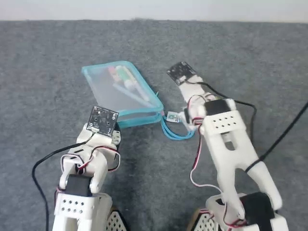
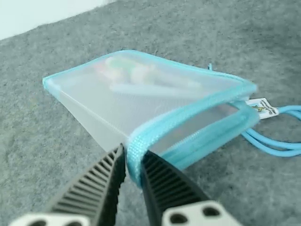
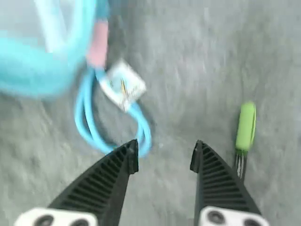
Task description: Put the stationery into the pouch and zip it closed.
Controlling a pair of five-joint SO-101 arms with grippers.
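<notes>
- Holding one corner of the pouch [image 2: 141,94] is the left arm's part: its jaws are narrow and pinch the teal zip edge between them.
- From those jaws the pouch stretches away across the grey worktop [image 1: 48,57], lying flat, with the stationery [image 1: 126,82] already inside it.
- The left wrist view gives the best look at the zip edge. Two teal bands run from the jaws toward the far end with a gap between them, so the mouth looks unzipped along that side.
- At that far end hang a blue cord [image 1: 175,134] and a small white tag [image 1: 171,117], just ahead of the right arm's jaws.
- The right jaws stand wide and hold nothing. In the right wrist view the cord loop lies by the tip of one jaw and the tag a little beyond it.
- That view also shows a small green thing [image 3: 245,126] on the worktop beside the other jaw. What it is I cannot tell, and in the high view the arm covers that spot.
- The high view adds the layout: the two arms sit at opposite ends of the pouch's near edge.
- I judge the filling not yet done, as the green thing seems to belong inside, and the zipping step is still to come.
- The next move calls for the right jaws to go to the green thing, while the left jaws hold the corner.
</notes>
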